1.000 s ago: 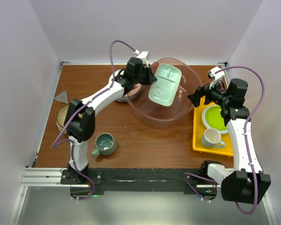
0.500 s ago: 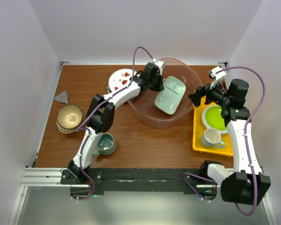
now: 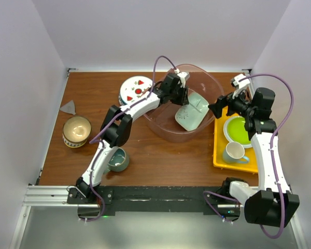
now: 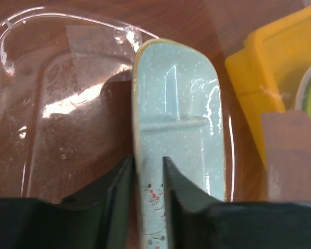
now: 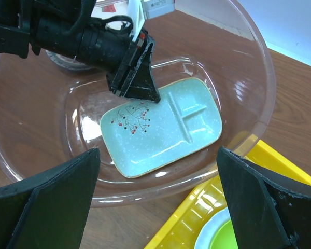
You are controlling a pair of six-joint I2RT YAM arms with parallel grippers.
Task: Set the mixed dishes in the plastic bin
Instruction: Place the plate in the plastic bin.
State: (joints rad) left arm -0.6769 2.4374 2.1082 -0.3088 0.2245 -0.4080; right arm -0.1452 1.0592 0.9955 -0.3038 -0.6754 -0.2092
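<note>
**Mint dish (image 5: pixel 166 127) is being held by the plastic bin (image 3: pixel 168 136), other dishes are being left outside**

The plastic bin is being shown at the far middle of the table (image 3: pixel 160 161). Only one thing is being held inside it. That is the mint dish, which is being held tilted in the bin, toward the right side.

The left end of the dish is being straddled by the left gripper (image 4: pixel 147 162), which is being reached in over the bin's left wall. Its jaws are being held narrow, one on each side of the dish's rim. Whether the dish is being squeezed cannot be told.

The right gripper (image 3: pixel 213 108) is being held at the bin's right rim. Its jaws are being spread wide, with nothing between them.

Right of the bin, two things are being held by the yellow tray (image 3: pixel 218 155): a lime-green plate (image 3: pixel 238 129) at the far end and a white mug (image 3: pixel 234 152) nearer.

Three dishes are being left on the table outside the bin. A white plate (image 3: pixel 136 89) with red marks is just beside the bin's far left. A bowl (image 3: pixel 76 130) is well to the left. A grey-teal mug (image 3: pixel 117 159) is nearer, left of the middle.
</note>
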